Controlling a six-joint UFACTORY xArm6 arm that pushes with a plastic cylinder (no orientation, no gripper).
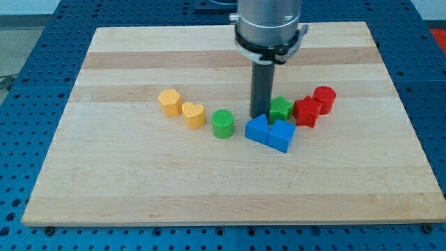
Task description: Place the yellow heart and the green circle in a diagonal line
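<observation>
The yellow heart (194,115) lies left of the board's middle. The green circle (223,123) sits just to its right and slightly lower, close by with a small gap. My tip (260,116) rests on the board to the right of the green circle, about one block's width away, just above the blue blocks and just left of the green star (281,109).
A yellow hexagon (169,102) sits up-left of the heart. Two blue blocks (257,130) (282,134) lie below my tip. A red star (306,111) and a red cylinder (324,99) lie at the right. The wooden board (139,181) sits on a blue perforated table.
</observation>
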